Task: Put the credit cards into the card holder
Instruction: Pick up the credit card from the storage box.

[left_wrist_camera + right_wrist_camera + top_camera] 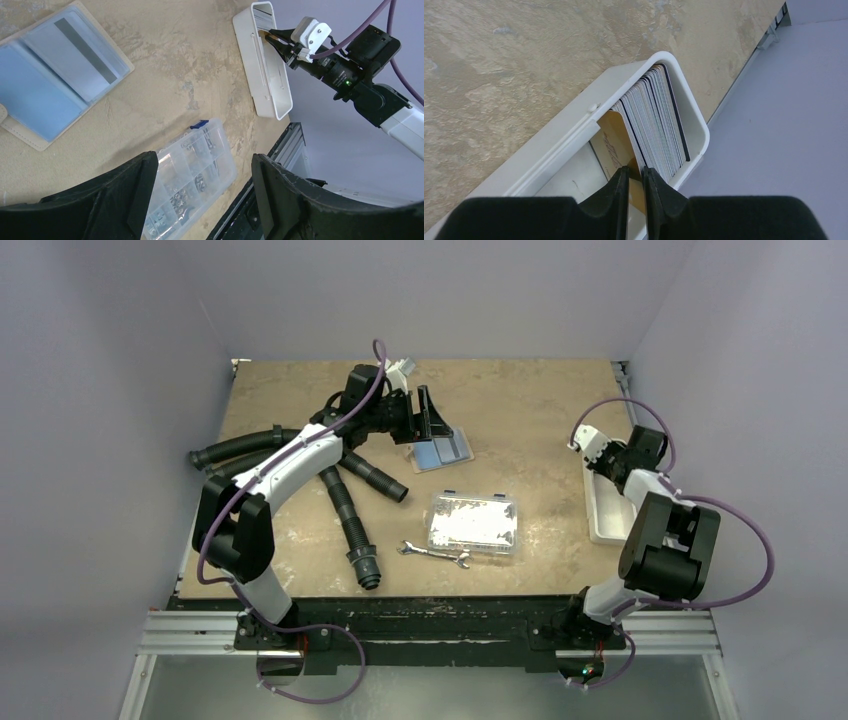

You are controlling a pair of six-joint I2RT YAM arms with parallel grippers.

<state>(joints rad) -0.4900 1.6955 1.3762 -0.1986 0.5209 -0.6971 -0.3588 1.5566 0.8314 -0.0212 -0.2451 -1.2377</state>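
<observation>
Right pincer pressed almost shut on the edge of a tan card. The card leans off a stack of cards standing on edge at one end of the white tray, by the right edge of the tabletop. Left pincer hangs spread wide and holds nothing, above the tabletop at the holder's far edge, on the side away from a clear box of small parts. The holder lies open and flat toward the far middle of the tabletop, with a light-blue card bearing a grey stripe showing in its sleeve. A wrench lies just beside the box, and black hoses sprawl at left.
</observation>
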